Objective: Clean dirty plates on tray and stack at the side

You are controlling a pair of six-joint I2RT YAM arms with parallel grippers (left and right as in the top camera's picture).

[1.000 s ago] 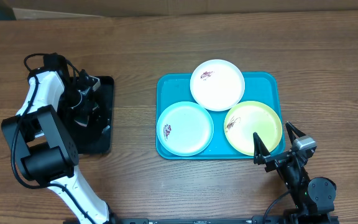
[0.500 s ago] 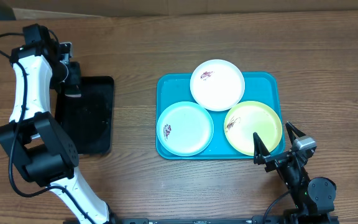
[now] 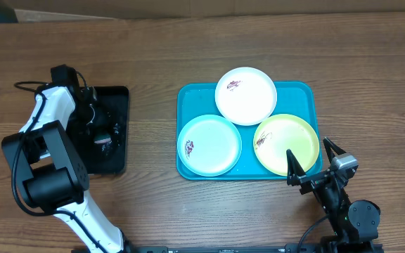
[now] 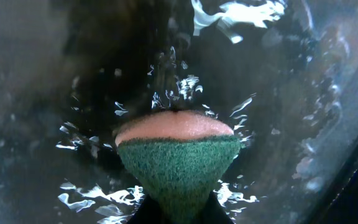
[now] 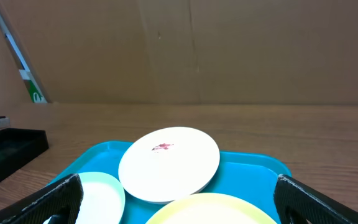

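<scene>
The turquoise tray (image 3: 195, 98) holds three plates: white (image 3: 245, 95) at the back, pale blue (image 3: 209, 144) front left, yellow-green (image 3: 285, 143) front right, each with a small dark-red smear. My left gripper (image 3: 103, 138) is down inside the black tray (image 3: 117, 158), shut on a sponge (image 4: 178, 155) with a green scouring face and a pink body, pressed to the wet black floor. My right gripper (image 3: 315, 163) stands open at the turquoise tray's front right corner, its fingers pointing level, high above the tray and the yellow-green plate, not touching it.
The black tray's floor (image 4: 272, 93) glistens with water. Bare wooden table lies between the two trays and behind them. A cardboard wall (image 5: 229, 50) stands at the back of the table.
My left arm swung from beyond the black tray's back left corner down into the tray, carrying the sponge. The right arm and the plates have not moved.
</scene>
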